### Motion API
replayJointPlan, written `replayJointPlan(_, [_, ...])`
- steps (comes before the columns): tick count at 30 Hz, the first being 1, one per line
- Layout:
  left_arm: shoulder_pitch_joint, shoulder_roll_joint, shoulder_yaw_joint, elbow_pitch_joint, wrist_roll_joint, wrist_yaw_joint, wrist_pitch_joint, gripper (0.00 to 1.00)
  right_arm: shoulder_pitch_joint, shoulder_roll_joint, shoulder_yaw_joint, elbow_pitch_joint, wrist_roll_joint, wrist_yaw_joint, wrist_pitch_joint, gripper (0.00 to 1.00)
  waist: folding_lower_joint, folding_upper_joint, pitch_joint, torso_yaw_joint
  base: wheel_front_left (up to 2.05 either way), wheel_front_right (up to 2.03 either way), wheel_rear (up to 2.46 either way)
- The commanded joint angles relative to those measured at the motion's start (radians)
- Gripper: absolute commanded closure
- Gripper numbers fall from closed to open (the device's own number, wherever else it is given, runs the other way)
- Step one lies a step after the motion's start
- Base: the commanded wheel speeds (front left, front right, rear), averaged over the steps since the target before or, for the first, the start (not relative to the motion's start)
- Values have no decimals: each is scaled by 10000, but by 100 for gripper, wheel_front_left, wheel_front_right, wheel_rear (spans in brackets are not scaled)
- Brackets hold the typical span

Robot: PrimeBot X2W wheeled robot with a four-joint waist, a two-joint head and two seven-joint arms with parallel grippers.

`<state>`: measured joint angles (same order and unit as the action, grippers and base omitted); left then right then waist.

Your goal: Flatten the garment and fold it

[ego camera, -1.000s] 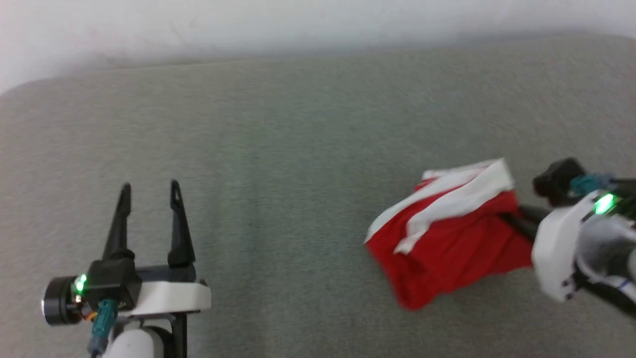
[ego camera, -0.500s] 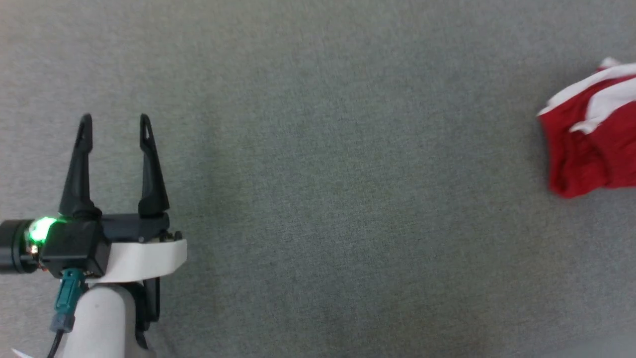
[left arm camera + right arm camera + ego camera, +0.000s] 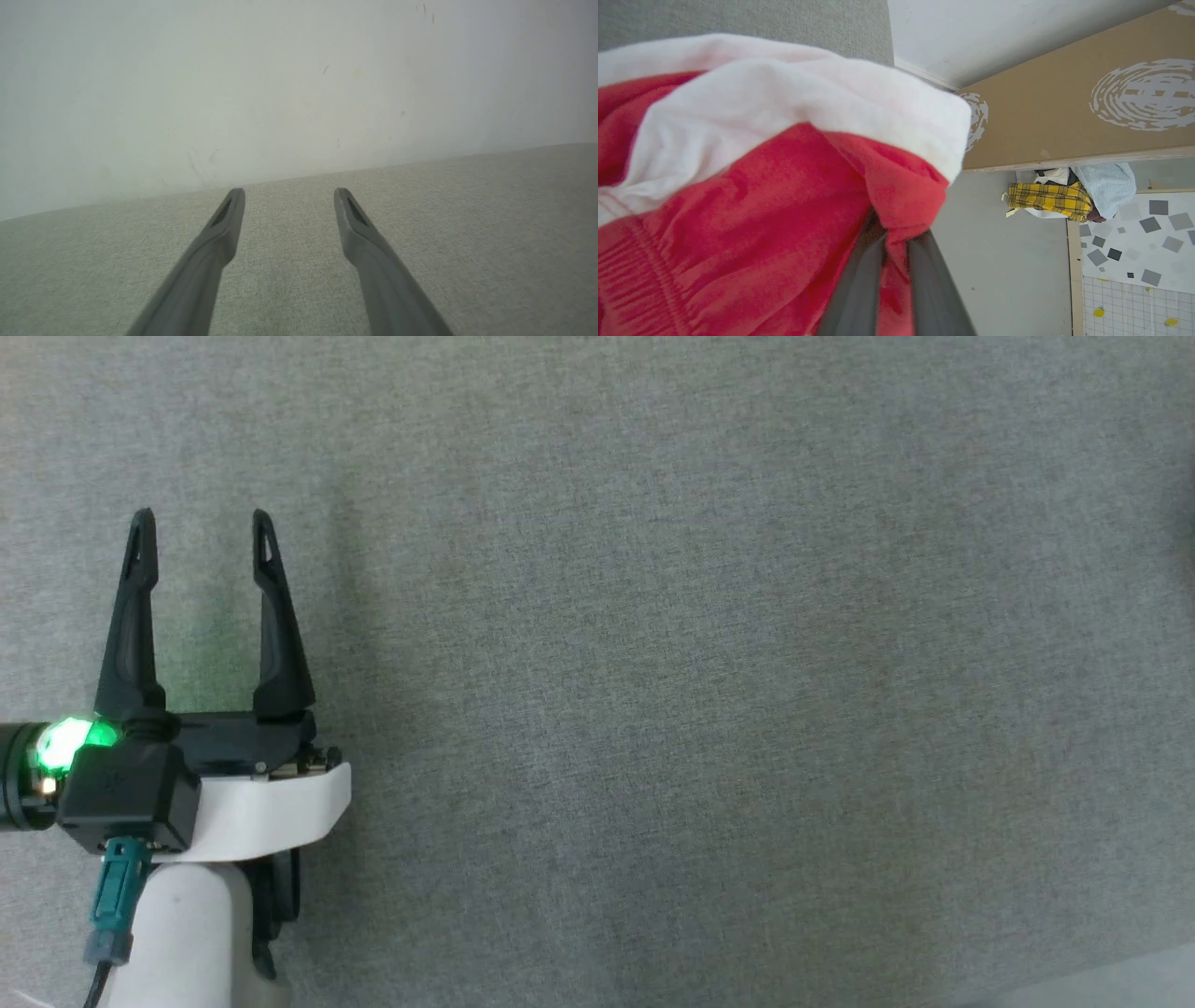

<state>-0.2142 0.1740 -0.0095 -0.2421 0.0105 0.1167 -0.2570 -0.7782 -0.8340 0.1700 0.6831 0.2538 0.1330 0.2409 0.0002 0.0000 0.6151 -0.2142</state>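
**Fingers clenched on red shorts; head view turned off them**

- Fingers, right (image 3: pixel 859 284): right gripper (image 3: pixel 896 240) pinched tight on a fold of the red shorts (image 3: pixel 752 196), lower centre of the right wrist view. Tips are buried in the cloth.
- Fingers, left (image 3: pixel 135 616): left gripper (image 3: pixel 203 518) spread wide and holding nothing, at the left of the head view over bare grey surface (image 3: pixel 700 663). Posture as a second ago.
- Red shorts: folded into a compact bundle, with white trim (image 3: pixel 798 102) folded across the top, at the left of the right wrist view. Whether any part rests on the surface cannot be told.
- Change: a second ago the shorts lay mid-right in the head view, with the right gripper at their right side. Half a second ago they were at the right edge; now they are past it. The wall (image 3: pixel 280 70) along the top of that view went too, so the camera has dipped and turned. That accounts for at least part of the shift. A carry to the right by the right arm is likely as well, but not certain.
- Background, right wrist view: brown board (image 3: pixel 1064 107), floor (image 3: pixel 1008 261), heap of clothes (image 3: pixel 1064 196) with a yellow plaid piece (image 3: pixel 1048 200).
- Bearing on task: folding already done. Judged a repositioning step on a one-point hold. The shorts want setting aside to the right and letting go, and the idle left fingers are not needed.
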Motion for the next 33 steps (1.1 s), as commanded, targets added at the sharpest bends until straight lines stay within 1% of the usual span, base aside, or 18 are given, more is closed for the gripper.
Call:
replayJointPlan(1, [-145, 33, -24, -24, -6, 84, -47, 0, -176, 133, -162, 156, -120, -23, -110, 0, -2, 0, -211, -1, 0, 0, 0])
replayJointPlan(3, [-60, -11, -45, 50, -53, 143, -47, 0, -203, 215, -190, 285, -283, -23, -240, 0, -2, 0, -516, 17, 0, 0, 0])
replayJointPlan(5, [56, -70, -71, 167, -107, 186, -47, 0, -240, 120, -194, 231, -584, -23, -628, 0, -2, 0, -909, 72, 0, 0, 0])
replayJointPlan(8, [278, -155, -80, 342, -188, 229, -47, 0, -531, -73, -330, 37, -1168, -23, -1826, 0, -2, 0, -1441, 144, 0, 0, 0])
replayJointPlan(10, [457, -217, -91, 547, -236, 231, -47, 0, -761, 116, -624, -167, -1638, -23, -2803, 0, -2, 0, -1880, 235, 0, 0, 0])
replayJointPlan(14, [803, -361, -63, 817, -306, 268, -47, 0, -827, 1079, -1170, -641, -2205, -23, -4298, 0, -2, 0, -2595, 498, 0, 0, 0])
replayJointPlan(17, [1062, -470, -47, 951, -338, 287, -47, 0, -681, 1961, -1415, -1371, -2592, -23, -4833, 0, -2, 0, -3037, 760, 0, 0, 0])
replayJointPlan(21, [1340, -588, -12, 1117, -393, 264, -47, 0, -39, 3216, -1704, -2633, -2570, -23, -5013, 0, -2, 0, -3585, 1194, 0, 0, 0])
replayJointPlan(24, [1585, -673, -11, 1182, -381, 277, -47, 0, 847, 4222, -1926, -4024, -2335, -23, -5021, 0, -2, 0, -3972, 1504, 0, 0, 0])
replayJointPlan(26, [1693, -683, 54, 1302, -426, 222, -47, 0, 1530, 4861, -2058, -4708, -2121, -23, -5023, 0, -2, 0, -4211, 1673, 0, 0, 0])
replayJointPlan(29, [1840, -707, 148, 1491, -481, 109, -47, 0, 2593, 5663, -1957, -5401, -1845, -23, -5024, 0, -2, 0, -4519, 1860, 0, 0, 0])
replayJointPlan(33, [2059, -815, 141, 1608, -476, 58, -47, 0, 4122, 6584, -1992, -5896, -1424, -23, -5025, 0, -2, 0, -4830, 2096, 0, 0, 0])
